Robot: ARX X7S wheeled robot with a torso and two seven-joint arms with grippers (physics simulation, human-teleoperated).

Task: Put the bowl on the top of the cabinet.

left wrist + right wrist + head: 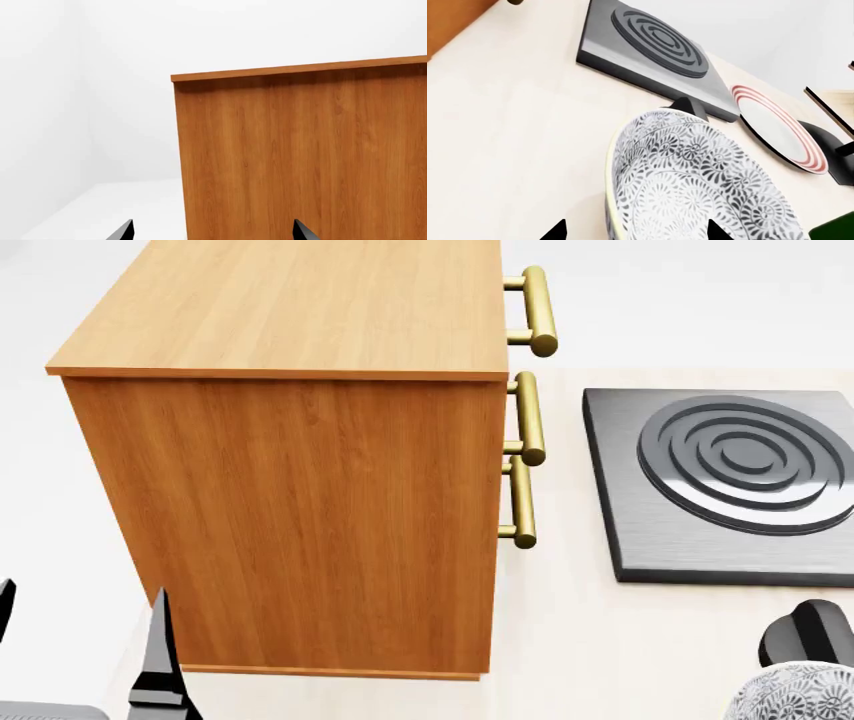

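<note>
Bowl (694,185) is sitting on the pale counter (514,125), right in front of the right hand (635,231), filling the space just ahead of its two dark tips. Tips are standing apart, one each side of the bowl's near edge, so the right hand is spread and not yet pinching anything; contact with the rim can't be told from here. Looks like the approach-to-grasp step, with the hand lining up on the bowl so it can be lifted.

Beyond the bowl from the right hand: a dark burner plate (654,45) with ring grooves, and off to the side a red-rimmed plate (777,130), both apart from the bowl. In the head view the bowl (801,695) is only peeking in at the corner, well apart from the cabinet (320,520).

Left hand (212,231) is facing the cabinet's (300,160) wooden side, tips wide apart, holding nothing, probably just parked out of the way. Cabinet top (307,300) is sitting high above both hands, so the bowl is likely needing a big lift and a sideways carry.
</note>
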